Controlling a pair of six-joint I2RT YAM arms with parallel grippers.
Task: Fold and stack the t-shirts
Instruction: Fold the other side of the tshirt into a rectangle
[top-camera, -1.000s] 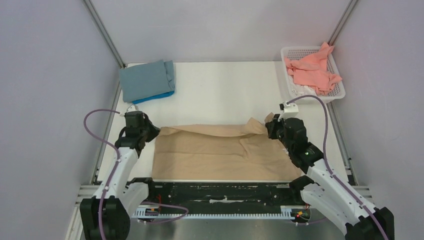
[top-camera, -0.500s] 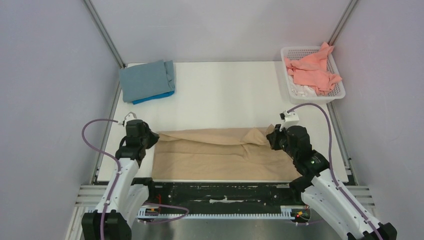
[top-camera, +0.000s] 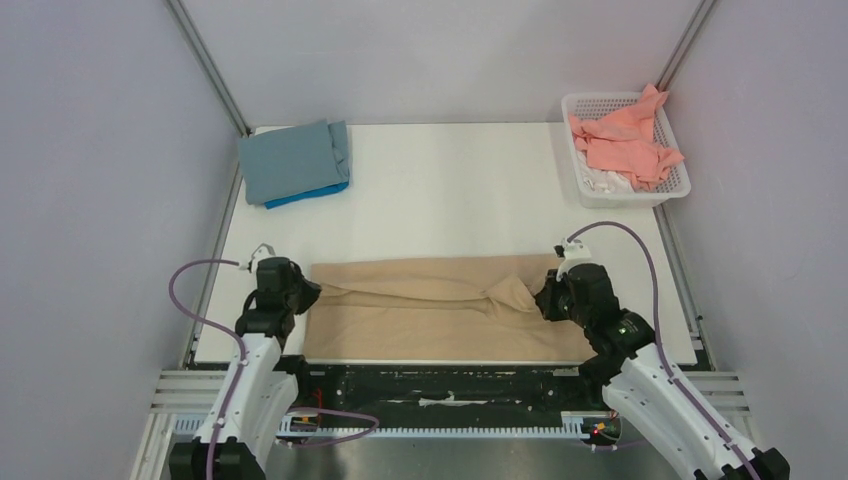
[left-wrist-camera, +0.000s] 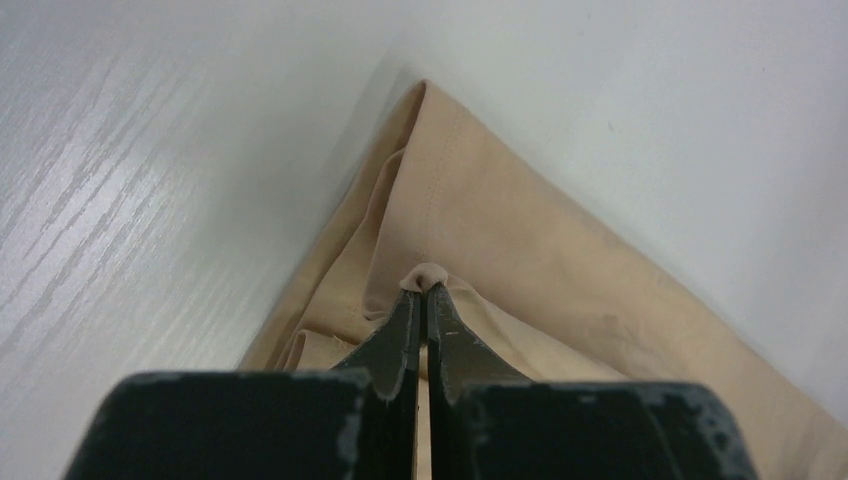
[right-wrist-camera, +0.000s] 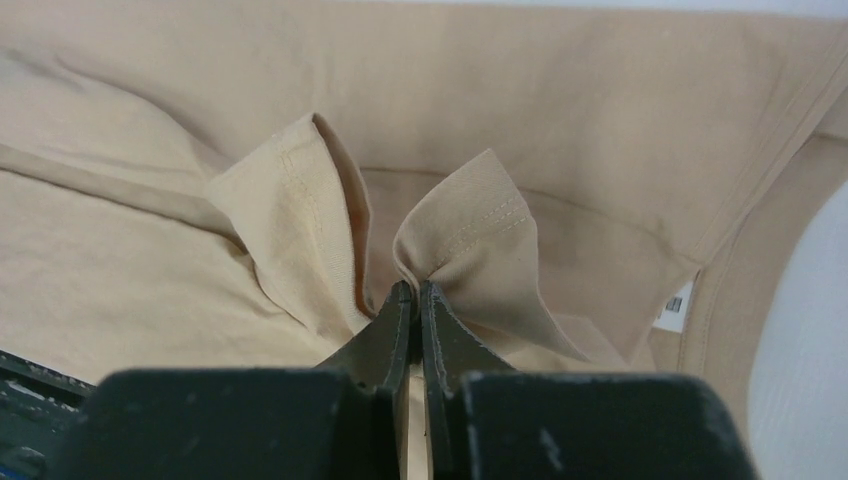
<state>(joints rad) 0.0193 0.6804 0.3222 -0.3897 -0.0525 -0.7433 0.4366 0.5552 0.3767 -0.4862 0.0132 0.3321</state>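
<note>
A beige-tan t-shirt (top-camera: 430, 310) lies folded over on itself across the near part of the table. My left gripper (top-camera: 302, 294) is shut on its left corner (left-wrist-camera: 425, 272), low over the table. My right gripper (top-camera: 543, 298) is shut on a hemmed fold (right-wrist-camera: 470, 235) at its right end. A white label (right-wrist-camera: 678, 300) shows inside the shirt. A folded grey-blue t-shirt (top-camera: 290, 158) lies on a bright blue one (top-camera: 312, 195) at the back left. A salmon pink t-shirt (top-camera: 625, 140) lies crumpled in the basket.
A white lattice basket (top-camera: 676, 190) stands at the back right corner. White walls and metal posts bound the table. A black rail (top-camera: 450, 385) runs along the near edge between my arm bases.
Both grippers have pulled the beige shirt's far edge toward the near side and lowered it. The shirt now lies folded in a narrower band.
</note>
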